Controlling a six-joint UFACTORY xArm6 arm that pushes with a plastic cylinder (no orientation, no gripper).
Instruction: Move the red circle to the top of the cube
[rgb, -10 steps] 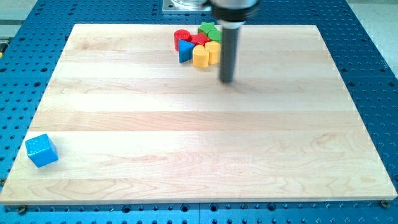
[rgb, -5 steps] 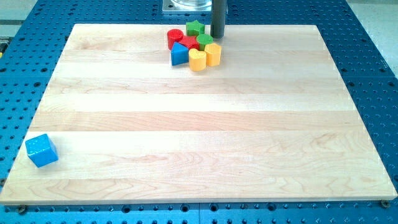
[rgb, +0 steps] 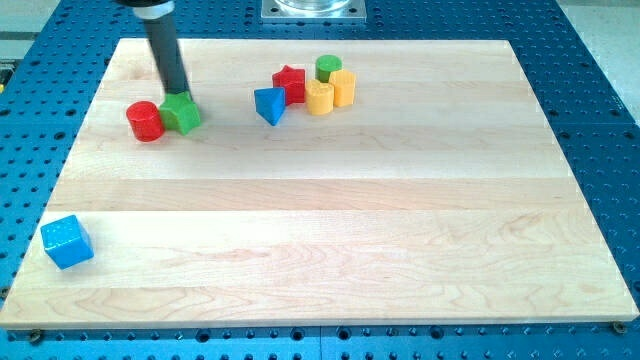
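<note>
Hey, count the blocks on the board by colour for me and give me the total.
Red: 2, the red circle and a red star
Green: 2, one green block beside the red circle, just below my tip, and a green cylinder
Yellow: 2, a yellow heart and a yellow hexagon
Blue: 2, a blue triangle and the blue cube
Total: 8

Red circle (rgb: 145, 120): short cylinder, flat face up, upright, well up-right of blue cube. Blue cube (rgb: 67, 241): slightly rotated, toward view's bottom-left from circle, well apart.
</note>
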